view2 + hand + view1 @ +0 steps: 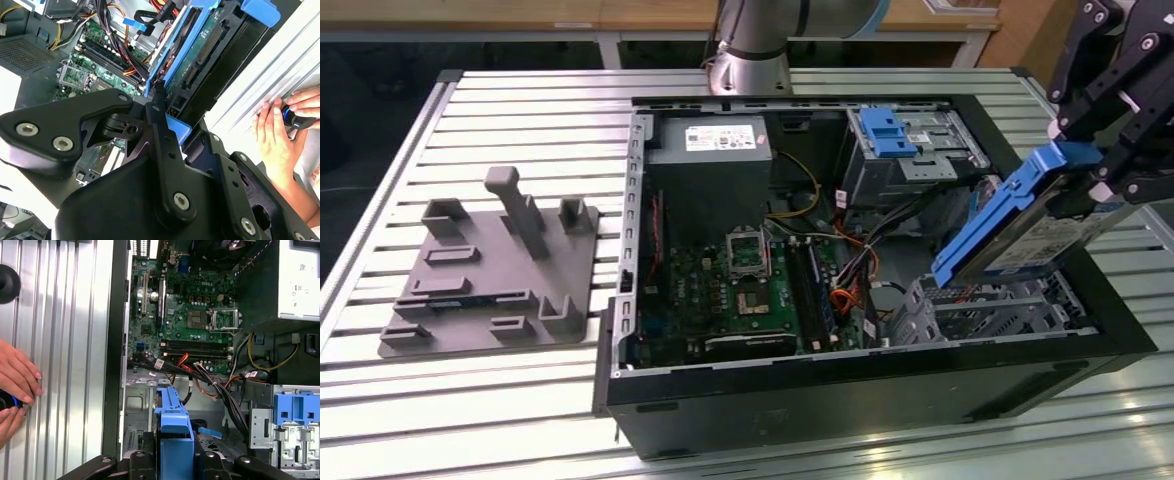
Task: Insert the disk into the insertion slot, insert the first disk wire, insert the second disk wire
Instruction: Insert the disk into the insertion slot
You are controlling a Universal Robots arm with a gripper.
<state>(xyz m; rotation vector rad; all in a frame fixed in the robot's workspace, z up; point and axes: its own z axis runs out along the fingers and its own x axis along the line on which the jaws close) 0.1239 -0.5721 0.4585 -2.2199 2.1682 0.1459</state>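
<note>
The hand (1110,165) was closed on the disk (1027,232), gripping the upper end of its blue carrier frame (994,215). The disk hung steeply tilted over the insertion slot (994,305), on the exterior view's right of the open computer case (854,400). Its lower end appeared just clear of the slot. The case stood on the slatted tabletop (520,110).

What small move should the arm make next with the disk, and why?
Probably ease the disk down toward the slot: the gripper holds it tilted in the air, its lower end just above the slot's open top, not yet inside.
</note>
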